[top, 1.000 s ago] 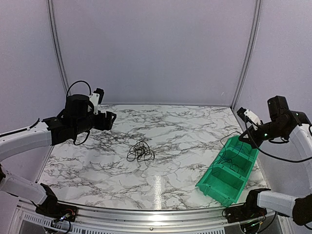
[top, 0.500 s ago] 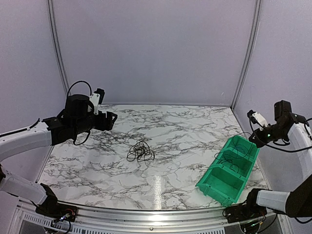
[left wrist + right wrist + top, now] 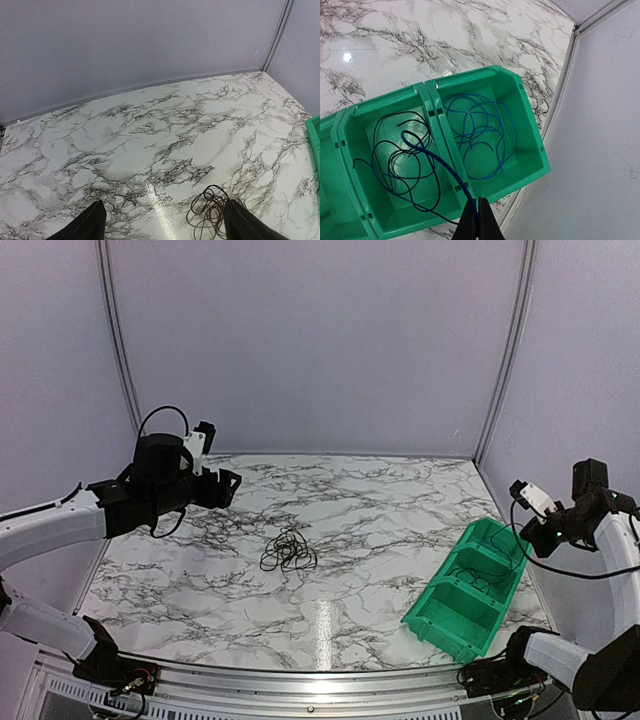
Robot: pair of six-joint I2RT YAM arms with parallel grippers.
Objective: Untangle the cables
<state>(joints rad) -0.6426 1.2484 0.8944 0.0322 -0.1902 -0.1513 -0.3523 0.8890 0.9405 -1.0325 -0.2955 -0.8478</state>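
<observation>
While left hand (image 3: 165,224) hangs wide apart, empty, right hand (image 3: 478,220) clamped, seemingly on blue cable (image 3: 442,166)

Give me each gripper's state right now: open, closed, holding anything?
Left gripper: open, holding nothing.
Right gripper: closed on a blue cable that runs into the green bin.

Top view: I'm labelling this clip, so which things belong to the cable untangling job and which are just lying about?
Job:
- black tangle
- blue cable pinched in the right gripper
- sorted cables in the green bin

Just there:
- marble table
- robot's own thick wire
</observation>
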